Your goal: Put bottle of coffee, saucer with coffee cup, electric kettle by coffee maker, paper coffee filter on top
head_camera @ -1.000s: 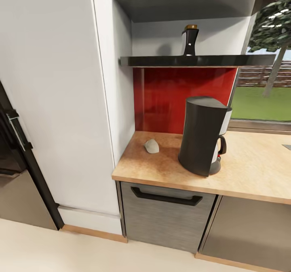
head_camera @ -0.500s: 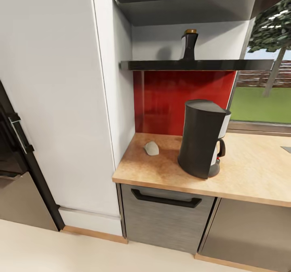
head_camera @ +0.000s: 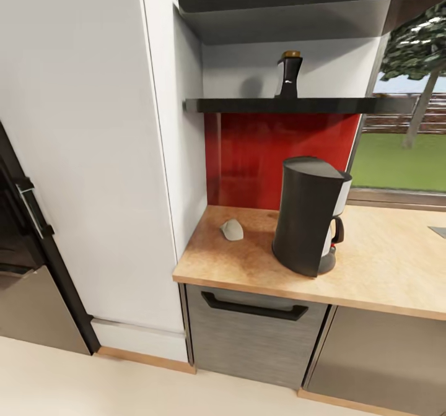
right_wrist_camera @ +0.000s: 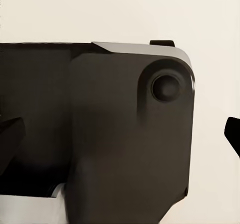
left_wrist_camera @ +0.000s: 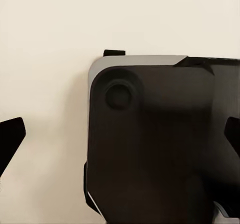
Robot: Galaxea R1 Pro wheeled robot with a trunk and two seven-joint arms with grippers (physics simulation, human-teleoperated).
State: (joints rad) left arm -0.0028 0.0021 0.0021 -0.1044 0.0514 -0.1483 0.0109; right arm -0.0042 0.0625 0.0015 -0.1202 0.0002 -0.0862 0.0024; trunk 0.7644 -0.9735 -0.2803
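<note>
The tabletop (head_camera: 384, 267) at the kitchen corner carries two of the task's things. At its left, near the red backsplash (head_camera: 272, 156), lies a small pale object (head_camera: 232, 229), judged to be the paper coffee filter; it rests flat on the tabletop, apart from the machine, not on top of it. To its right the coffee maker (head_camera: 310, 215) stands upright on the tabletop, so that requirement is met. Above, the bottle of coffee (head_camera: 289, 74) stands on the kitchen shelf (head_camera: 248, 104), not yet transferred. Filter placement and bottle transfer remain, as do saucer, cup and kettle. Left pincer (left_wrist_camera: 120, 134) and right pincer (right_wrist_camera: 120, 134) each hang over the robot's dark base above pale floor, fingertips wide apart, holding nothing.
</note>
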